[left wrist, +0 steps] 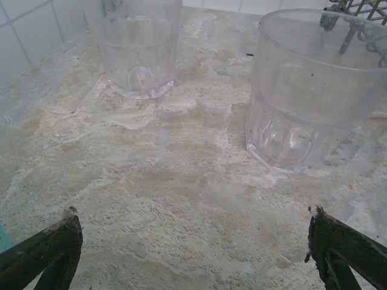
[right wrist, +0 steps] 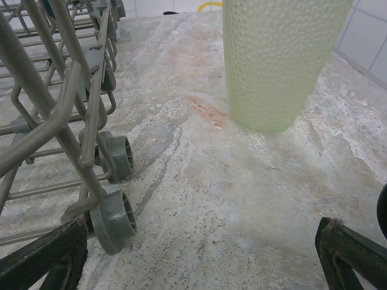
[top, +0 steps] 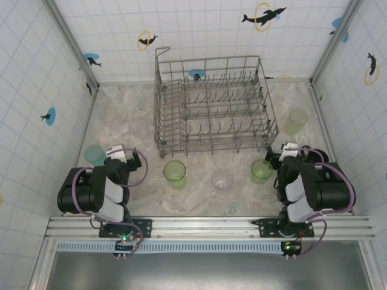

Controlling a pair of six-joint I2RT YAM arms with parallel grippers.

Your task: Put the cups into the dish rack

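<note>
Beside the dish rack (right wrist: 113, 219), the pale green cup (right wrist: 275, 60) is cropped above.

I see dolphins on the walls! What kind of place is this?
Probably a pretend kitchen corner for robot practice: a dish rack on a stone-look counter, cups around it, tiled walls.

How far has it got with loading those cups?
Nothing is loaded: the dish rack looks empty. Nothing is in hand: the left gripper and right gripper stand open. Every visible cup waits on the table, including the pale green cup and a clear tumbler.
</note>
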